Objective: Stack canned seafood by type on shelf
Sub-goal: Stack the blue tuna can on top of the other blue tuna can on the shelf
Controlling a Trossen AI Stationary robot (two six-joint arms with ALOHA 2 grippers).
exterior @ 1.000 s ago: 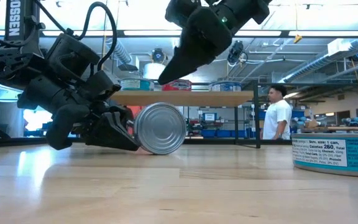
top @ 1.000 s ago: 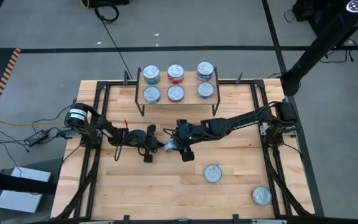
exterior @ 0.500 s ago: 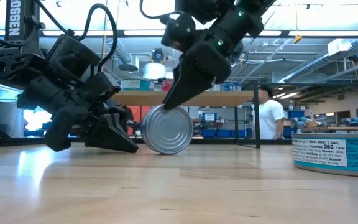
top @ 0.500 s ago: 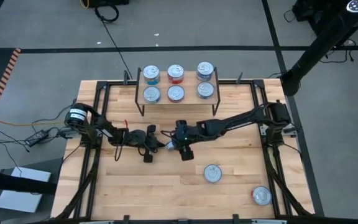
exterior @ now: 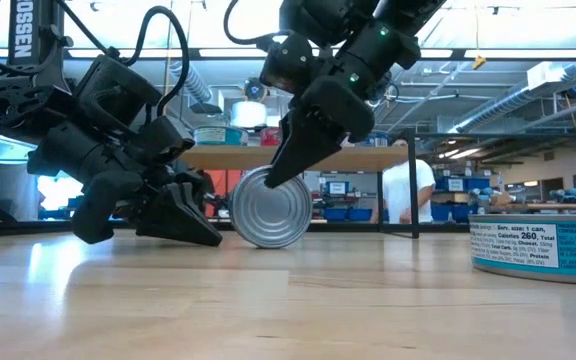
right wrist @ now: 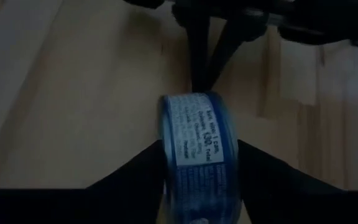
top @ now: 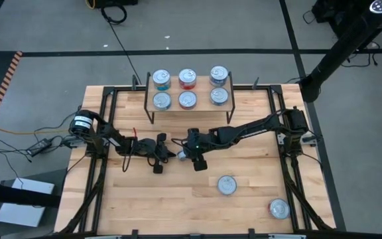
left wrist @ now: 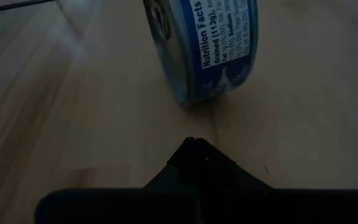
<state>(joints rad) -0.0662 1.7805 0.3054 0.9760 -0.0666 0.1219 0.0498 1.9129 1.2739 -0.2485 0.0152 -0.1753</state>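
The table point(top: 178, 206) carries everything. The shelf point(top: 188, 89) stands at the middle of its far edge with six tins already on top, in two rows of three. Two loose tins wait flat towards the near right corner: one point(top: 226, 185) nearer the middle, one point(top: 278, 210) close to the corner.

A second ago my right tool point(exterior: 290, 165) was above the blue-labelled tin point(exterior: 271, 207), which stands on its edge near the table's middle. It has since dropped, and its fingers now straddle the tin, one on each flat face. The right wrist view shows them wide around the tin point(right wrist: 199, 149), not yet closed on it. The tin itself has rolled a little away from my left tool point(exterior: 183, 215). That tool lies low on the table just beside the tin, fingertips pinched together and holding nothing.

I judge the grasp is about to be made, and the tin then goes to the shelf with its own kind.

In the way: my left tool sits close alongside. A tin on edge may roll as I close. A person stands in the room beyond the table.
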